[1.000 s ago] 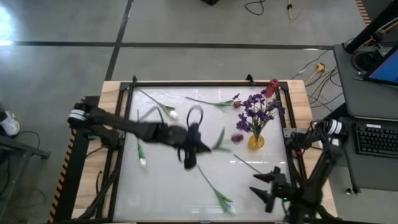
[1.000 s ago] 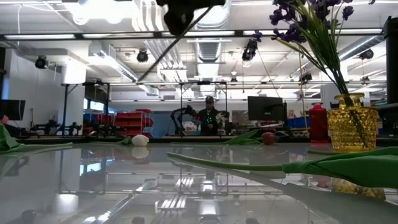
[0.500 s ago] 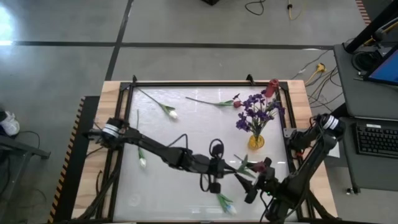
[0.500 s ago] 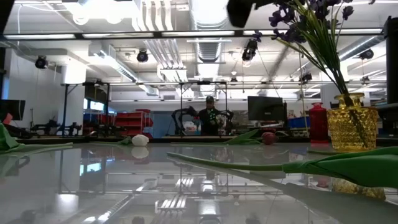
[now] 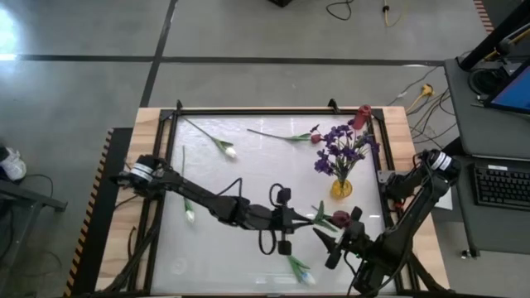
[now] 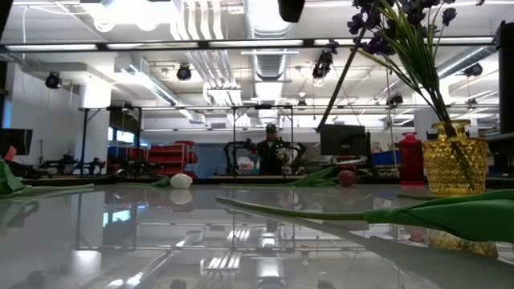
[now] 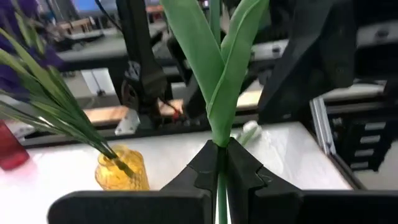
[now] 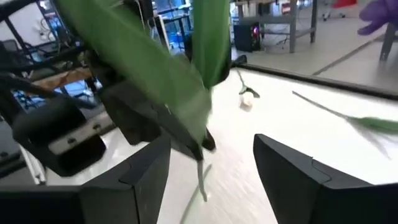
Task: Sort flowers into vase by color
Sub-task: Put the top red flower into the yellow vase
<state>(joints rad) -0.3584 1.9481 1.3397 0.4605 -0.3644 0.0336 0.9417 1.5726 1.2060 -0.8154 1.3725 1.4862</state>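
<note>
Left wrist: L hand (image 7: 219,163) clamps red flower (image 7: 217,74) | R hand (image 8: 205,171) apart

No text, label or number is legible — none anywhere.

At the bottom centre of the frame the left gripper (image 7: 220,163) has its two dark fingers (image 7: 245,171) pressed together on a thin green stem (image 7: 219,196). From that pinch two long green leaves (image 7: 214,68) rise and fork toward the top edge. At lower left a yellow glass vase (image 7: 121,168) stands on the white bench (image 7: 292,152), with narrow green stalks (image 7: 59,118) slanting out of it toward the upper left and purple blossoms (image 7: 25,18) at the top left corner. A red object (image 7: 9,149) shows at the left edge. Just right of the leaves a pale bud (image 7: 250,129) lies on the bench. Dark arm parts (image 7: 323,56) fill the upper right.
</note>
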